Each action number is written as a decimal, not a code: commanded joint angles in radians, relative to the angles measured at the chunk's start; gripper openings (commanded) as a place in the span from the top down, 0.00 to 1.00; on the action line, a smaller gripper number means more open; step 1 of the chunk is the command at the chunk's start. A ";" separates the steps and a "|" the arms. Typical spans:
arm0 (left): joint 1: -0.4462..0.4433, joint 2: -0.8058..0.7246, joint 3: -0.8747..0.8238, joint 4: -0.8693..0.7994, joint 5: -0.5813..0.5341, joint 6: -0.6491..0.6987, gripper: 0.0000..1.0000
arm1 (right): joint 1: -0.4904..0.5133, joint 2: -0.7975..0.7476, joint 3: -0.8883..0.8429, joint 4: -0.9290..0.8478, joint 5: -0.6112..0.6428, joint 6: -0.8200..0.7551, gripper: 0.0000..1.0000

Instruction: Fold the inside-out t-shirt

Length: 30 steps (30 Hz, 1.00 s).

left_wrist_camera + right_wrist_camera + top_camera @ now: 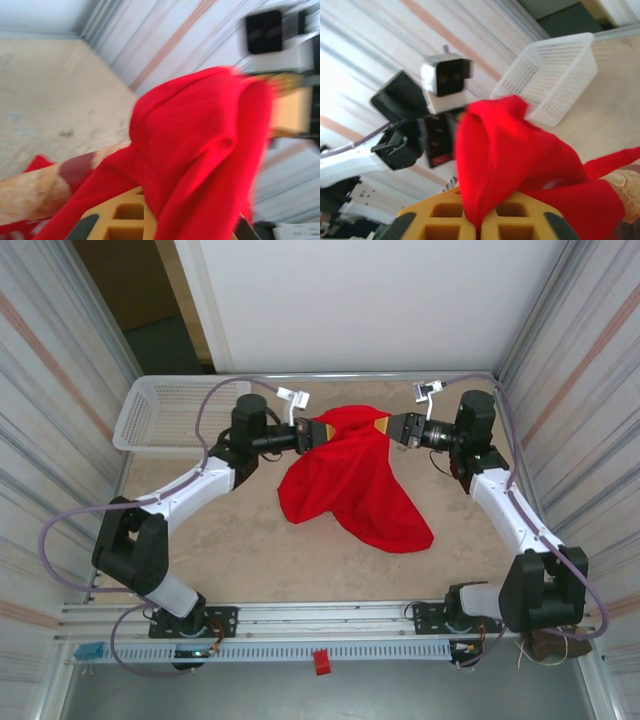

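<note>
My left gripper (pixel 318 432) is pressed together, pinching the top of the inside-out t-shirt (pixel 350 485). The shirt hangs in the middle, with its bottom on the worktop (pixel 240 550). It looks light, soft and floppy, so I think edges are best to grab. Cloth sits inside my right gripper (pixel 386 426); I cannot tell if it squeezes.

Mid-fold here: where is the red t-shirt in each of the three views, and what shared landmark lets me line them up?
Top external: t-shirt at the table's centre, spreading from the far middle toward the near right.
Left wrist: t-shirt close up, centre to lower right.
Right wrist: t-shirt lower centre, below the white basket.
Shared landmark: the beige tabletop.
</note>
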<state>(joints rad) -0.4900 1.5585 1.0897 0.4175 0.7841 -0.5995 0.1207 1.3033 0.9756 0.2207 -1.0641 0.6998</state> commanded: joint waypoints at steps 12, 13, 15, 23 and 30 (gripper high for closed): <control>0.031 0.028 0.020 0.560 0.240 -0.449 1.00 | 0.201 -0.224 0.069 -0.389 0.509 -0.119 0.58; 0.031 0.032 0.025 0.562 0.239 -0.454 1.00 | 0.247 -0.232 0.069 -0.385 0.545 -0.121 0.59; 0.031 0.034 0.026 0.562 0.234 -0.456 1.00 | 0.325 -0.228 0.076 -0.383 0.614 -0.133 0.56; 0.030 0.028 0.029 0.549 0.221 -0.456 1.00 | 0.404 -0.122 0.060 -0.277 0.632 -0.066 0.60; 0.024 0.024 0.035 0.562 0.227 -0.470 1.00 | 0.361 -0.056 0.051 -0.221 0.661 -0.018 0.54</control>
<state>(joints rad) -0.4591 1.5940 1.0809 0.9188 0.9955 -1.0554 0.5045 1.2339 1.0302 -0.0666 -0.4248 0.6434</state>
